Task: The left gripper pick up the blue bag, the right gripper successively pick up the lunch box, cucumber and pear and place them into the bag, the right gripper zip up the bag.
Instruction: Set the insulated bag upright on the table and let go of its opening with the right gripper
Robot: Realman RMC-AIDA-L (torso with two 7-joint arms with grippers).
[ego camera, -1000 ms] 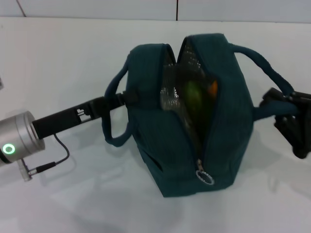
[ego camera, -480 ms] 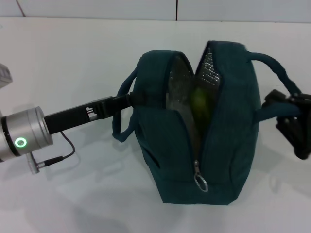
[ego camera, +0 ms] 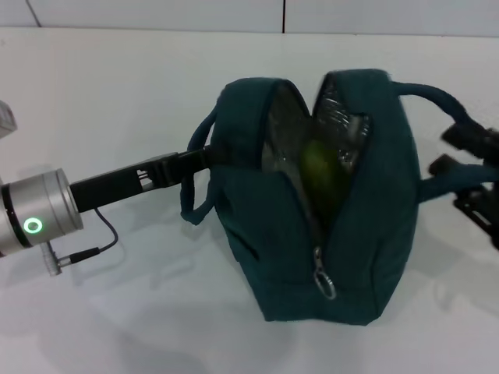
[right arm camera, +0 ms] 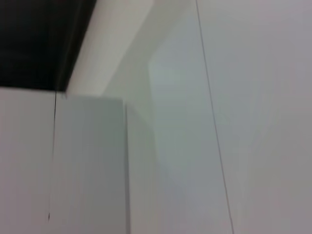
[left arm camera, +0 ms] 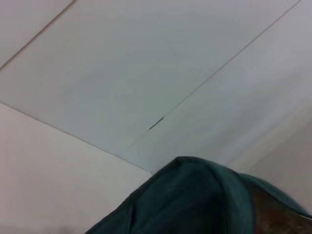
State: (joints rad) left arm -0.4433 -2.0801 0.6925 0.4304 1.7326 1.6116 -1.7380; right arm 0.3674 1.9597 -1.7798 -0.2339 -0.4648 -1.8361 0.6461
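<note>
The blue bag (ego camera: 366, 202) stands in the middle of the white table, zip open along its top, silver lining showing. A green pear (ego camera: 320, 167) lies inside. The lunch box and cucumber are hidden. The zip pull (ego camera: 323, 282) hangs at the near end. My left gripper (ego camera: 204, 157) reaches in from the left, shut on the bag's left side at the handle (ego camera: 195, 195). My right gripper (ego camera: 458, 153) is at the right edge beside the right handle (ego camera: 437, 97), its fingers apart. The bag's fabric (left arm camera: 195, 195) fills the lower left wrist view.
White table (ego camera: 117, 86) surrounds the bag, with a wall (ego camera: 156, 12) along the far edge. The left arm's silver wrist (ego camera: 35, 222) and cable (ego camera: 93, 249) lie low over the table at the left. The right wrist view shows pale wall panels (right arm camera: 195, 122) and a black area at the top left.
The bag has moved right and its mouth has spread wider. The right gripper's fingers have parted. The left arm followed the bag.
</note>
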